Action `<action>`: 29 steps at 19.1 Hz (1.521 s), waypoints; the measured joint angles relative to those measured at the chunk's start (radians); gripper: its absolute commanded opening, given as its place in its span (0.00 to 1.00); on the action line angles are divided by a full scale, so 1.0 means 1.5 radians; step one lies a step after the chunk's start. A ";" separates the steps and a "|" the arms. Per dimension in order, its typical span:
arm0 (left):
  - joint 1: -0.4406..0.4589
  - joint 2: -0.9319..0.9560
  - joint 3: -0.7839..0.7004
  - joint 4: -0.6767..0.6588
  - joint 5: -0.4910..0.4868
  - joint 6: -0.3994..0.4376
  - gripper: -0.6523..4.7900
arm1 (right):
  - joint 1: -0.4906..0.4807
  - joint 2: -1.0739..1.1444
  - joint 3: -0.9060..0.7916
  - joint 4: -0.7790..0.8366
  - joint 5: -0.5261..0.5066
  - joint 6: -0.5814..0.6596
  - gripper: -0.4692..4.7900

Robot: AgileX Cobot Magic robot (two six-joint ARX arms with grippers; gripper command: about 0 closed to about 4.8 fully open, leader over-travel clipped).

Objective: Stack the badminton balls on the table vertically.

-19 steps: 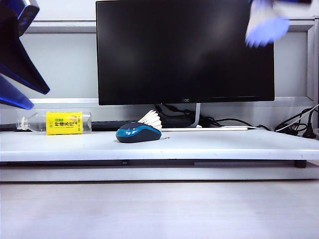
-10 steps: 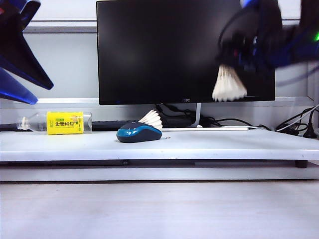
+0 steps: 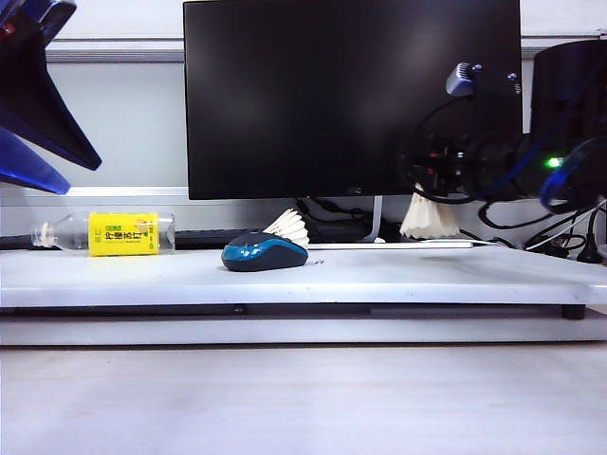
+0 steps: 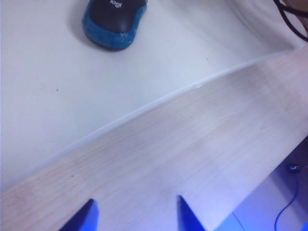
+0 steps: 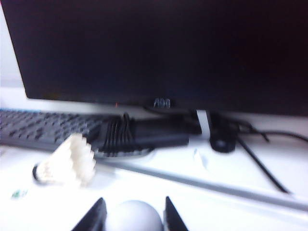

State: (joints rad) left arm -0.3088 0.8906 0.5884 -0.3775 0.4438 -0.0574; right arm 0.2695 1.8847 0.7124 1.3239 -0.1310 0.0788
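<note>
One badminton ball (image 3: pixel 287 226) lies on its side on the white table (image 3: pixel 427 275), just behind a blue-black mouse (image 3: pixel 264 253); the right wrist view shows it too (image 5: pixel 67 163). My right gripper (image 3: pixel 438 185) hangs low at the right, in front of the monitor. It is shut on the other badminton ball (image 3: pixel 429 218), skirt down, close over the table; I cannot tell whether it touches. Its rounded white tip (image 5: pixel 136 219) sits between the right gripper's (image 5: pixel 134 207) dark fingers. My left gripper (image 3: pixel 28 123) is high at the far left, open and empty (image 4: pixel 137 214).
A black monitor (image 3: pixel 351 95) stands at the back with a keyboard (image 5: pixel 29 127) and cables (image 3: pixel 560 237) under it. A bottle with a yellow label (image 3: pixel 114 233) lies at the back left. The mouse (image 4: pixel 114 21) lies near the table's front edge above a lower wood-grain surface (image 4: pixel 192 144).
The right arm has swung down and to the left from the top right corner, bringing its badminton ball to just above the table. The left gripper has stayed in place.
</note>
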 measured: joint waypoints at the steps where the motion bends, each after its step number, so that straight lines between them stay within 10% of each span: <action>1: 0.000 0.000 0.000 0.001 -0.001 0.000 0.52 | 0.000 0.002 0.010 -0.006 0.000 0.000 0.35; 9: 0.000 0.000 0.000 0.002 -0.017 -0.002 0.52 | 0.000 0.025 0.018 -0.050 0.000 0.000 0.36; 21: 0.000 0.000 0.000 0.003 -0.017 -0.002 0.52 | 0.000 0.016 0.017 -0.007 -0.049 0.002 0.61; 29: 0.000 0.000 0.000 0.167 -0.070 -0.046 0.52 | 0.000 -0.179 0.102 -0.459 -0.237 -0.020 0.61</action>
State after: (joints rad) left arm -0.3088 0.8909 0.5884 -0.1268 0.3386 -0.1268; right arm 0.2691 1.6165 0.8650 0.6357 -0.4866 0.0490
